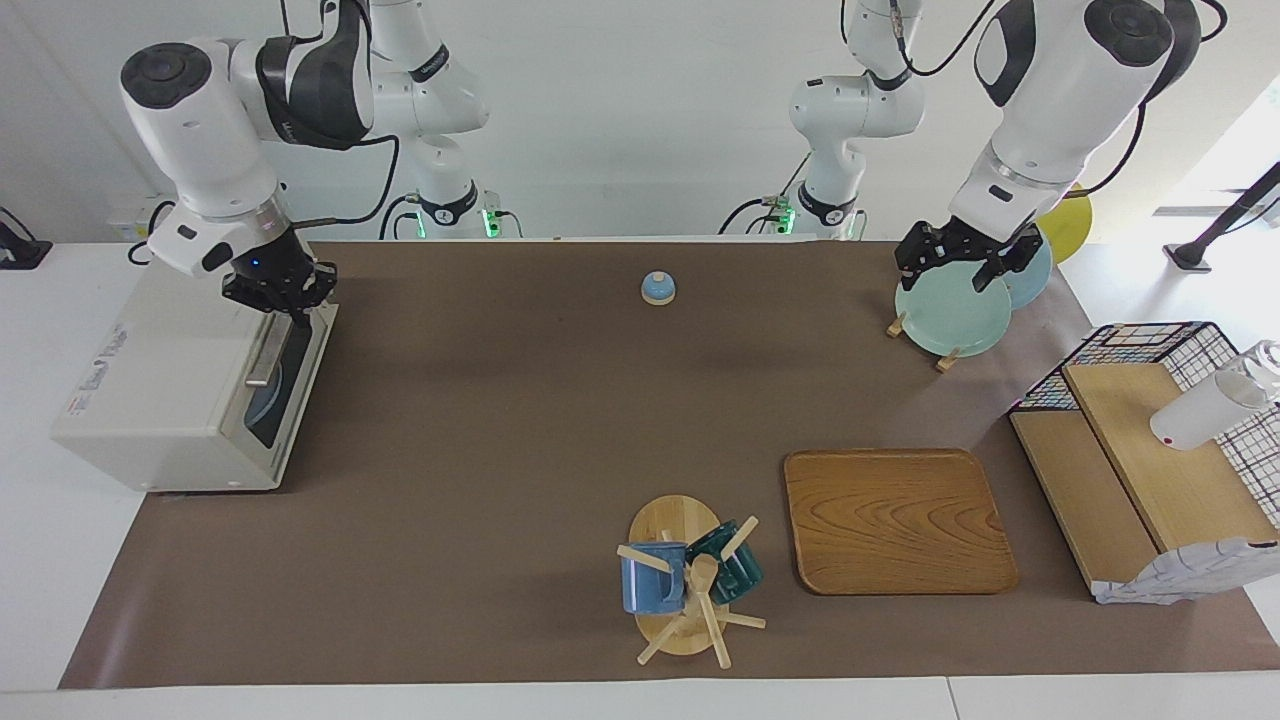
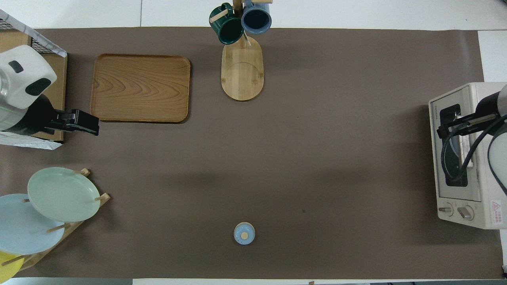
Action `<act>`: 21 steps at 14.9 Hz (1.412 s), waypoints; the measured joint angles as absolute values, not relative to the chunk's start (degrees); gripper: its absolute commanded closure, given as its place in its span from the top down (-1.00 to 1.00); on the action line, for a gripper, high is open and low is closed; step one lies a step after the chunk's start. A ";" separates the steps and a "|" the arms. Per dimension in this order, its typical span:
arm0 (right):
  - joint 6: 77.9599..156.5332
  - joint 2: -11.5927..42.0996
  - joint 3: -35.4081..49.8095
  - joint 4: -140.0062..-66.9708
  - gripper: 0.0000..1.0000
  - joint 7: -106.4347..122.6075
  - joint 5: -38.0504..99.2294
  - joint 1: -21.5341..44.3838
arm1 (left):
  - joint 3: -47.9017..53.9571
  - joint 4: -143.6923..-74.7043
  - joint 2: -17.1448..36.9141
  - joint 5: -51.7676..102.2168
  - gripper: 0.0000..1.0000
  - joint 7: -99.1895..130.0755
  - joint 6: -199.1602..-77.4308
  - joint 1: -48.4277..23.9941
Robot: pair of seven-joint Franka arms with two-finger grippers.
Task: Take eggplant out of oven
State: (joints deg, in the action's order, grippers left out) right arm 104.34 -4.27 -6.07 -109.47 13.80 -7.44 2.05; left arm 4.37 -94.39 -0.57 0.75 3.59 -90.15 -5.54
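Observation:
The cream-white oven (image 1: 170,390) stands at the right arm's end of the table, also in the overhead view (image 2: 475,158). Its dark glass door is closed, with the metal bar handle (image 1: 268,355) across it. A pale blue round shape shows through the glass. The eggplant is hidden. My right gripper (image 1: 285,305) points down at the top edge of the door, by the handle's end nearer to the robots; in the overhead view (image 2: 445,128) it covers the door. My left gripper (image 1: 955,275) is open and empty, waiting over the plate rack.
A rack of plates (image 1: 950,315) stands under the left gripper. A wooden tray (image 1: 895,520), a mug tree (image 1: 685,585) with two mugs, a small blue knobbed lid (image 1: 658,288) and a wire basket with wooden boards (image 1: 1150,440) are on the brown mat.

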 measured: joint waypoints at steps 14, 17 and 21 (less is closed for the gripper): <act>109.66 -4.32 -6.05 -115.80 -1.00 10.55 -18.10 0.65 | 4.37 -94.39 -0.57 0.75 1.00 3.59 -90.15 -5.54; 110.20 -4.21 -6.05 -116.52 -1.00 10.55 -18.39 0.57 | 4.38 -94.39 -0.57 0.75 1.00 3.59 -90.15 -5.54; 113.02 -4.16 -6.05 -118.34 -1.00 10.55 -18.41 -0.34 | 4.38 -94.39 -0.57 0.75 1.00 3.59 -90.15 -5.54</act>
